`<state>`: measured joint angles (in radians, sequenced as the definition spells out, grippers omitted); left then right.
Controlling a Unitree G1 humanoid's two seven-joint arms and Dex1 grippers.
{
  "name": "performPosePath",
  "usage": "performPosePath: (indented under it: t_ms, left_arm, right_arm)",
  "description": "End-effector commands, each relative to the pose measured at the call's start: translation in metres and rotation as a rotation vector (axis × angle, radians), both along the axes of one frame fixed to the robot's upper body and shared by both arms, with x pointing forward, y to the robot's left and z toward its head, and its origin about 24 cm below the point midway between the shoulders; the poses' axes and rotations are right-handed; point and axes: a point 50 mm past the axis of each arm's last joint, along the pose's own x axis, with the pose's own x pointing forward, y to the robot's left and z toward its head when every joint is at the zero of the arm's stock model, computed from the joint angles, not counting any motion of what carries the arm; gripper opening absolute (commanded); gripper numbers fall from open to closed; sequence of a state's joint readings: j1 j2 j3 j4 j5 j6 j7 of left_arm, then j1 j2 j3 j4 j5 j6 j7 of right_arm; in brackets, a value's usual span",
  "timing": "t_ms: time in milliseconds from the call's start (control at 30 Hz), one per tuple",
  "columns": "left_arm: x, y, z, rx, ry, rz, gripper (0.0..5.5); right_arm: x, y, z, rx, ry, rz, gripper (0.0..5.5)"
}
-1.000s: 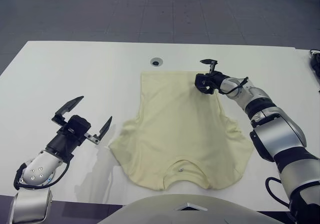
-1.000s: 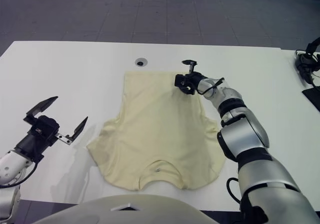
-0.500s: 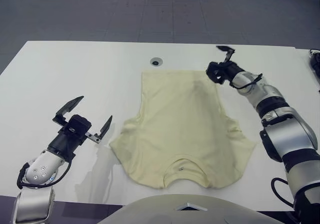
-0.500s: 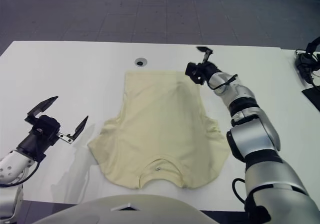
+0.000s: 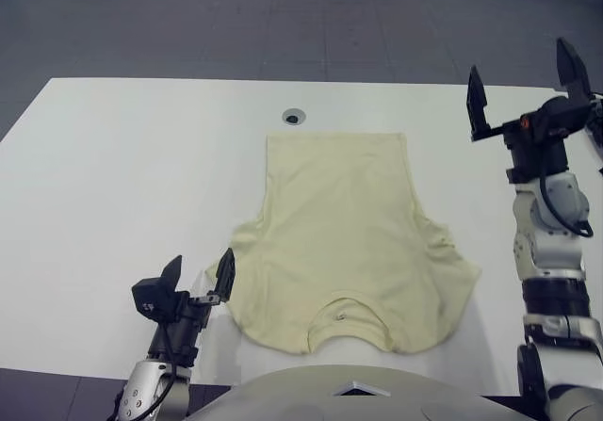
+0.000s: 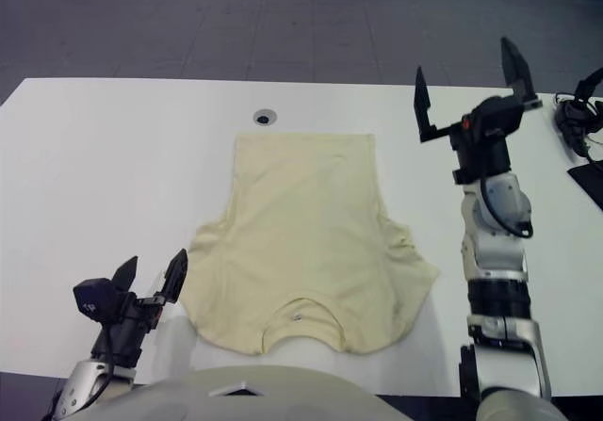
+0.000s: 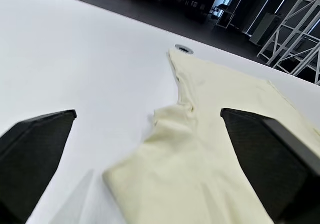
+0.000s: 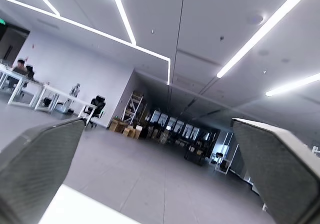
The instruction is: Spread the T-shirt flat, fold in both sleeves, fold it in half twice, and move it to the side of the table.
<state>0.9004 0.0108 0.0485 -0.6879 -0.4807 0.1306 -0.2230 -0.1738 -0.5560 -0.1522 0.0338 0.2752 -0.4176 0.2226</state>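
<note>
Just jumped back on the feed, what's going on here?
The T-shirt lies spread mostly flat on the table, collar nearest the robot, and neither gripper holds it. The left gripper is open and low at the near edge, right beside the left sleeve. The right gripper is open and raised over the table's far right side, clear of the cloth. No sleeve is folded in yet.

floor (image 5: pixel 283 16): grey tiles | ceiling (image 8: pixel 210 23): long light strips (image 8: pixel 125 18) | far desks (image 8: pixel 55 94), shelving (image 7: pixel 292 31)
</note>
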Motion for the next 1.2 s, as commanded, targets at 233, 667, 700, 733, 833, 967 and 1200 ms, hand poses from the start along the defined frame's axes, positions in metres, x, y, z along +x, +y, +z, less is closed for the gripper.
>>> performPosePath:
  t_ms: [233, 667, 700, 733, 833, 967, 1200]
  left_arm:
    - [-0.007, -0.011, -0.031, -0.184, 0.201, 0.071, 5.16]
    - [0.004, -0.011, -0.036, -0.213, 0.196, 0.044, 2.76]
    - [0.004, -0.010, -0.036, -0.212, 0.197, 0.047, 2.58]
    - [0.004, -0.009, -0.037, -0.216, 0.199, 0.055, 2.44]
    - [0.004, -0.009, -0.037, -0.223, 0.200, 0.064, 1.99]
    - [0.005, -0.008, -0.038, -0.217, 0.204, 0.064, 1.33]
    - [0.005, -0.006, -0.037, -0.196, 0.190, 0.077, 0.19]
  right_arm:
    - [-0.011, 0.003, 0.009, 0.018, 0.027, 0.014, 5.40]
    - [-0.008, 0.011, 0.008, -0.012, 0.050, 0.061, 5.40]
    - [-0.008, 0.011, 0.008, -0.014, 0.050, 0.062, 5.40]
    - [-0.007, 0.010, 0.008, -0.014, 0.044, 0.058, 5.40]
    - [-0.006, 0.008, 0.008, -0.014, 0.044, 0.050, 5.40]
    - [-0.006, 0.008, 0.006, -0.020, 0.046, 0.050, 5.40]
    - [-0.007, 0.008, 0.002, -0.025, 0.051, 0.050, 5.40]
